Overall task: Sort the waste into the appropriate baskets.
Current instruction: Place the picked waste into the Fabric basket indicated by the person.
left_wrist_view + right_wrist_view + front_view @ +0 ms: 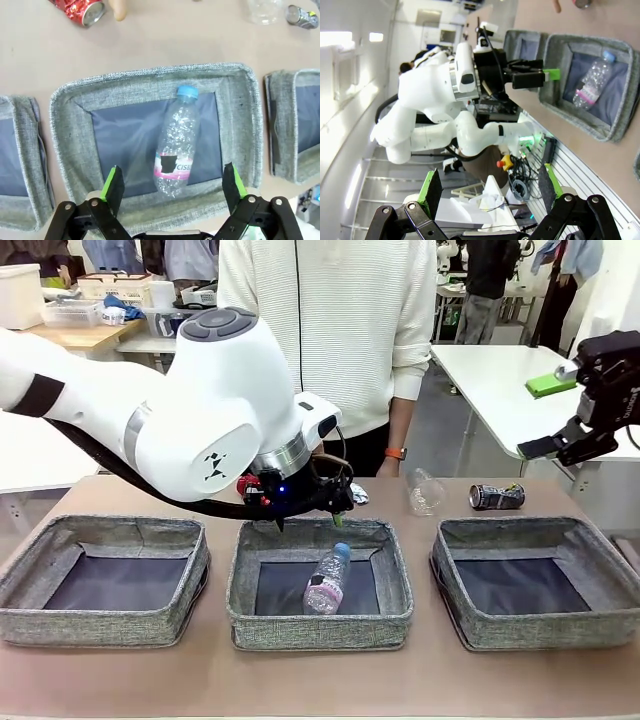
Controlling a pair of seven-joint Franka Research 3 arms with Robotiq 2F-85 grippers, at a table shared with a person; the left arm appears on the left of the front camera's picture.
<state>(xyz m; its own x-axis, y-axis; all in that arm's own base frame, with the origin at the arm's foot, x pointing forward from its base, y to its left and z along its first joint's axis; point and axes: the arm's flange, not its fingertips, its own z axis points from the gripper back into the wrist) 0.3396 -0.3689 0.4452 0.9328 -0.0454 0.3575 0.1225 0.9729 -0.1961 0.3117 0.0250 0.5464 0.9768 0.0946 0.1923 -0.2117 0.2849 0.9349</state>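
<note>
The clear bottle with pink label and blue cap [328,580] [177,145] lies on the dark bottom of the middle basket [320,626] [150,79]. My left gripper [336,508] [173,182] hangs open just above it, nothing between its fingers. On the table beyond the baskets lie a red can [80,9], a clear label-less bottle [425,490] [262,10] and a dark blue can [497,497] [301,16]. My right gripper [548,416] [487,187] stands open, raised high at the far right above the table's edge.
The left basket [100,626] and the right basket [540,630] flank the middle one. A person stands at the far side, one hand [392,466] near the table edge and a finger [119,9] beside the red can. A small whitish wad [358,493] lies behind the middle basket.
</note>
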